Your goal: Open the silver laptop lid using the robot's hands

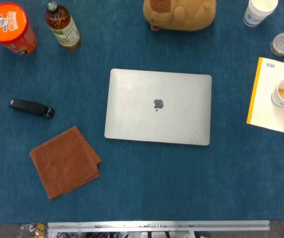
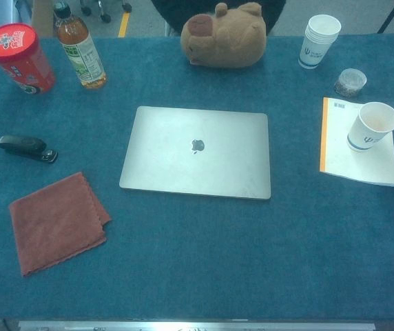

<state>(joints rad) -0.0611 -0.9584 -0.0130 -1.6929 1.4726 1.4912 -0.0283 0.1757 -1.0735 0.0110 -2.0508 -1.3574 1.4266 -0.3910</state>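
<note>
The silver laptop [image 1: 158, 106] [image 2: 195, 152] is seen lying shut and flat at the middle of the blue desk [image 1: 147, 183] [image 2: 204, 262]. A folded brown cloth [image 1: 65, 161] [image 2: 58, 222] lies near its left. Neither hand is caught by either camera, so nothing can be told of the fingers.
</note>
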